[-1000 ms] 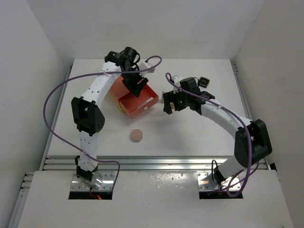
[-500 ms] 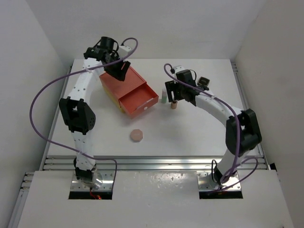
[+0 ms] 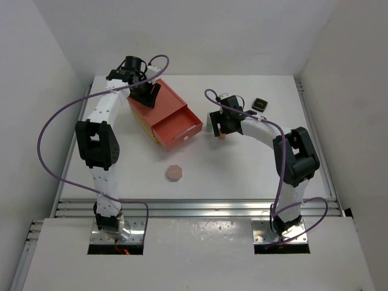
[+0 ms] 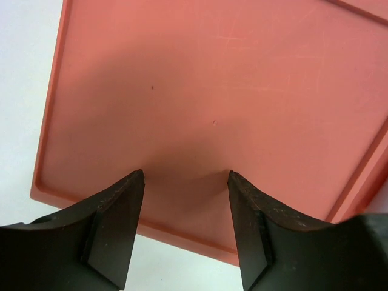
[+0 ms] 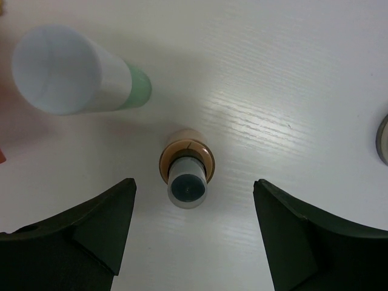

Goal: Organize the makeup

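Note:
The tan dark-capped bottle (image 5: 187,176) stands upright on the table, straight below my right gripper (image 5: 194,182), which is open and straddles it without touching. The green-white bottle (image 5: 73,76) stands just left of it. From the top view, the right gripper (image 3: 219,126) hangs over both bottles, with the tan one (image 3: 223,136) peeking out. My left gripper (image 4: 185,174) is open and empty over the back-left edge of the orange box's lid (image 4: 230,91); in the top view it (image 3: 148,96) sits above that box (image 3: 170,97). The peach compact (image 3: 175,173) lies alone near the front.
The box's drawer (image 3: 177,125) is pulled open toward the bottles. A black square compact (image 3: 260,104) lies at the back right. A dark round edge (image 5: 383,139) shows at the right wrist view's border. White walls enclose the table.
The left gripper has moved from above the open drawer back and left onto the box's lid. The right gripper has moved down to sit over the two bottles.

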You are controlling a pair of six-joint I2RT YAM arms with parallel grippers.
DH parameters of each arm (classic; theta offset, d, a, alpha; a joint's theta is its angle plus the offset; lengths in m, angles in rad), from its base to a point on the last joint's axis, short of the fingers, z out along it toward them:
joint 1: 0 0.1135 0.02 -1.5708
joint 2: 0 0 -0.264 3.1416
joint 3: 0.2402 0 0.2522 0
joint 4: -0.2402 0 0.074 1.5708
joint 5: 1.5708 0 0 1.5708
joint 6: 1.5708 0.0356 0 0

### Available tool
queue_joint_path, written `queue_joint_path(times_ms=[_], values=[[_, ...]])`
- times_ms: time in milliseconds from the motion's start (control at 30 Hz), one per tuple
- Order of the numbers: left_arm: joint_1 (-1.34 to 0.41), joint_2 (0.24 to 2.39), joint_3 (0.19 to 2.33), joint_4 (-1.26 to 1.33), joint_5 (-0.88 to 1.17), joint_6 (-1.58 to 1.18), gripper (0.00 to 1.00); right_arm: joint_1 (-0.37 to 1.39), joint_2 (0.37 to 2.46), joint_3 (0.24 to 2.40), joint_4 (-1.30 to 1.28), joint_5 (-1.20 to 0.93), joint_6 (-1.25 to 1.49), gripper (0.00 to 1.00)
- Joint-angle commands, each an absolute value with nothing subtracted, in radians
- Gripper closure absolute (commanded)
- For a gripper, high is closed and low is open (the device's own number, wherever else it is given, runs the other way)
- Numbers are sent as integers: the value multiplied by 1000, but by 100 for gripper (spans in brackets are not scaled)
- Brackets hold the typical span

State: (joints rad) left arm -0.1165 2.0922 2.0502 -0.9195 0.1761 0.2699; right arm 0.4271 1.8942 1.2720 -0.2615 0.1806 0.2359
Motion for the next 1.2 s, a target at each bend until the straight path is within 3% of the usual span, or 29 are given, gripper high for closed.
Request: queue_joint_path(times_ms=[0, 100, 367, 467, 600, 700, 967, 1167], values=[[-110, 2103, 1996, -873, 186, 242, 37, 425, 1920, 1312, -200, 192, 247, 21], [-110, 2103, 1976, -873, 205, 224, 37, 419, 1956, 1319, -175, 186, 242, 21], [-101, 2103, 1957, -864, 229, 224, 37, 407, 2029, 1358, -161, 156, 258, 41], [-101, 2103, 1948, -864, 229, 224, 37, 407, 2029, 1348, -161, 144, 273, 61], [-101, 2103, 1939, -864, 247, 224, 37, 408, 1984, 1319, -163, 158, 276, 80], [-101, 2103, 1939, -864, 247, 224, 37, 408, 1910, 1282, -163, 193, 259, 89], [-101, 2103, 1930, -864, 247, 224, 37, 432, 1692, 1333, -166, 310, 180, 93], [-101, 2103, 1930, -853, 256, 224, 37, 551, 1801, 1558, -153, 8, 107, 93]])
